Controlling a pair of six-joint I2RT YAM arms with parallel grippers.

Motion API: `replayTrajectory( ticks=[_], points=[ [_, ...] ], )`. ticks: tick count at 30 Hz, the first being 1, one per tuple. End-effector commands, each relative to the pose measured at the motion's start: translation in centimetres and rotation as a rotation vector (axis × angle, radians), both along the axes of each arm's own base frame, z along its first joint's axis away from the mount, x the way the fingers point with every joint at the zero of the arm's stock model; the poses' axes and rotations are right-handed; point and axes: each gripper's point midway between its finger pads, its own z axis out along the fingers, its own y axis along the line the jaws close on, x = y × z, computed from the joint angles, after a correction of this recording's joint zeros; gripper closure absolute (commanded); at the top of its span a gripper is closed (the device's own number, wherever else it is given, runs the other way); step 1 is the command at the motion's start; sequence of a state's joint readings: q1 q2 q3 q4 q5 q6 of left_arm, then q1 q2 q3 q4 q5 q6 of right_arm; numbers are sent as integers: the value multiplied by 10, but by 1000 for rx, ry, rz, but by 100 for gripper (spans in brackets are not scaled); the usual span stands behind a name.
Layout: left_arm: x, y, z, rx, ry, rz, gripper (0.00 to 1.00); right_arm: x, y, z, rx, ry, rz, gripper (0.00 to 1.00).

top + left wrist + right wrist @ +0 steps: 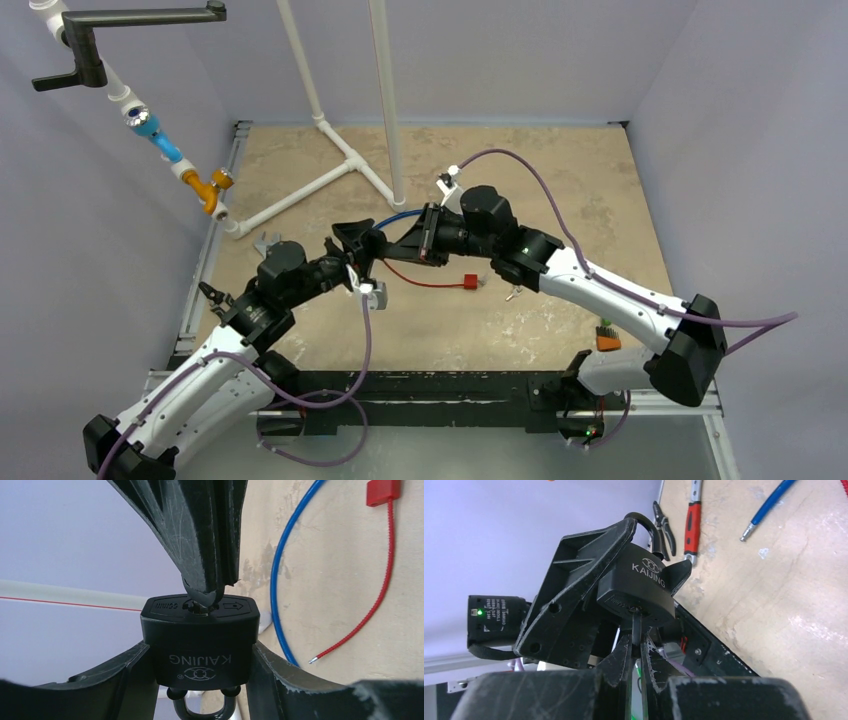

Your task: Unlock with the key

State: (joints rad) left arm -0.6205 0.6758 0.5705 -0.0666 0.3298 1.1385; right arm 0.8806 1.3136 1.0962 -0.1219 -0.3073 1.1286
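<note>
**Black padlock (200, 640) clamped in left jaws, key (637, 625) pinched in right jaws at the keyhole**

Black plastic-cased padlock, "KAIJING" on its face, was up off the desk (560, 180), between the two arms and just left of centre in the top view. Left jaws stood about half open and pressed on the two sides of the lock body, one finger per side. The shackle (644, 522) pointed back toward the left wrist and the keyhole face pointed at the right arm. Could not tell whether the shackle was latched or released.

Right jaws were closed tight on the key, fingers all but touching. The key's tip sat in the keyhole on the padlock's bottom face. The key head was partly hidden between the fingers, and how deep the blade went could not be told.

On the desk under and behind the lock:
- A blue cable (274, 580) lay in a curve.
- A red cord (385, 580) with a red tag (382, 491) lay beside the blue cable, apart from it.
- A red-handled wrench (691, 522) and black pliers (664, 530) lay near the desk's left edge.
- A white pipe frame (340, 170) stood at the back.
- A small orange item (607, 340) sat by the right arm.
</note>
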Motion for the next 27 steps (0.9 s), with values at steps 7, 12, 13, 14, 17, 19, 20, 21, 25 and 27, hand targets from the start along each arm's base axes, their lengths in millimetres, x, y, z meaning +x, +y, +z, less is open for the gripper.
replayTrajectory(
  ticks=[7,12,13,14,17,19,20,21,25,27],
  points=[
    [-48,-21,98,-315,83,-176,100,16,-25,60,-134,-380,-3,38],
    [-60,-26,83,-325,259,-207,100,16,-39,68,-182,-480,3,30],
    [-61,-27,83,-327,271,-212,100,15,-37,67,-187,-482,20,31],
    [-62,-28,83,-325,280,-215,100,14,-35,67,-194,-497,40,32],
    [-62,-29,80,-304,293,-218,100,9,-28,71,-185,-510,96,34],
    [-60,-29,76,-289,297,-209,100,4,-24,72,-175,-519,127,35],
    [-59,-29,76,-286,296,-205,100,1,-22,72,-171,-517,146,35],
    [-58,-29,75,-284,295,-200,100,-1,-20,71,-173,-521,165,35],
    [-57,-29,73,-276,301,-198,100,-15,-13,62,-189,-522,238,34],
    [-56,-29,73,-274,300,-199,100,-21,-9,60,-185,-524,270,34]
  ],
)
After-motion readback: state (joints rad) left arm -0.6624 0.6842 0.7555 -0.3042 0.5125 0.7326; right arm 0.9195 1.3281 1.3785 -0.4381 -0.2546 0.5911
